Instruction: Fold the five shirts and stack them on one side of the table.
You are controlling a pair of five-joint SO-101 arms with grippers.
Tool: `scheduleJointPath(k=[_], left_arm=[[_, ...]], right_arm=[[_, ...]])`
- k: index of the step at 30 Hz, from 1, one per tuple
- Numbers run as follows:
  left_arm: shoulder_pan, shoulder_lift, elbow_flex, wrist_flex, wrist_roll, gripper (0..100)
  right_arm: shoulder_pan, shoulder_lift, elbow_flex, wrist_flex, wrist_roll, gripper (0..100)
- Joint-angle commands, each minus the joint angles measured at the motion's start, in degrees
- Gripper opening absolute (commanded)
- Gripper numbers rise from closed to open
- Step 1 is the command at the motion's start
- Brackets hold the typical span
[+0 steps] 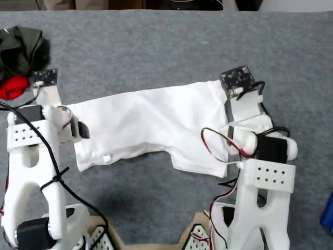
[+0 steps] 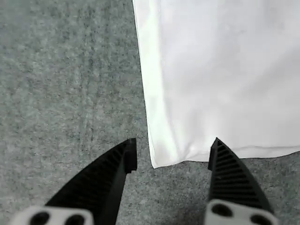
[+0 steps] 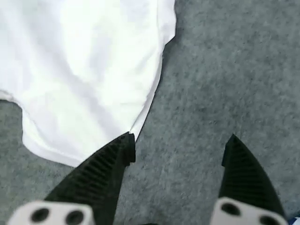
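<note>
A white shirt point(image 1: 151, 122) lies spread flat across the middle of the grey table point(image 1: 156, 47). At the shirt's left end my left gripper point(image 2: 173, 145) is open and points down, with a corner of the white shirt point(image 2: 220, 70) lying between its black fingertips point(image 2: 123, 161). In the high view the left gripper point(image 1: 63, 117) sits at that hem. My right gripper point(image 3: 181, 139) is open at the shirt's right end. One finger point(image 3: 115, 157) is at the edge of the white shirt point(image 3: 79, 70), the other over bare table. In the high view the right gripper point(image 1: 240, 104) sits by the sleeve.
A heap of dark green clothes point(image 1: 20, 47) with a red garment point(image 1: 13, 87) lies at the far left corner. Something blue point(image 1: 328, 213) shows at the right edge. Cables run along both arms. Bare grey table lies behind and in front of the shirt.
</note>
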Motion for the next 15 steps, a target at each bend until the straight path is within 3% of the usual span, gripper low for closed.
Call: scheduleJointPath(k=[1,3,7,8,15], left_arm=[[0.53,-1.63,-5.98,1.85,0.26,26],[1.85,-1.63,-7.91,1.76,3.34,23],[9.23,-1.10,-10.29,-0.26,14.15,6],[11.52,-1.10,-9.93,-2.20,16.18,2],[18.81,-1.01,1.76,-23.38,21.54,2]], right_arm=[[0.57,-1.19,-5.32,-1.58,-0.18,30.6],[0.31,-0.57,-5.76,-5.45,-4.13,25.7],[-4.00,3.74,-3.65,-17.49,-14.24,0.0],[-5.49,5.32,-3.03,-20.22,-16.44,2.3],[-15.16,22.99,-2.42,-37.01,-25.76,0.5]])
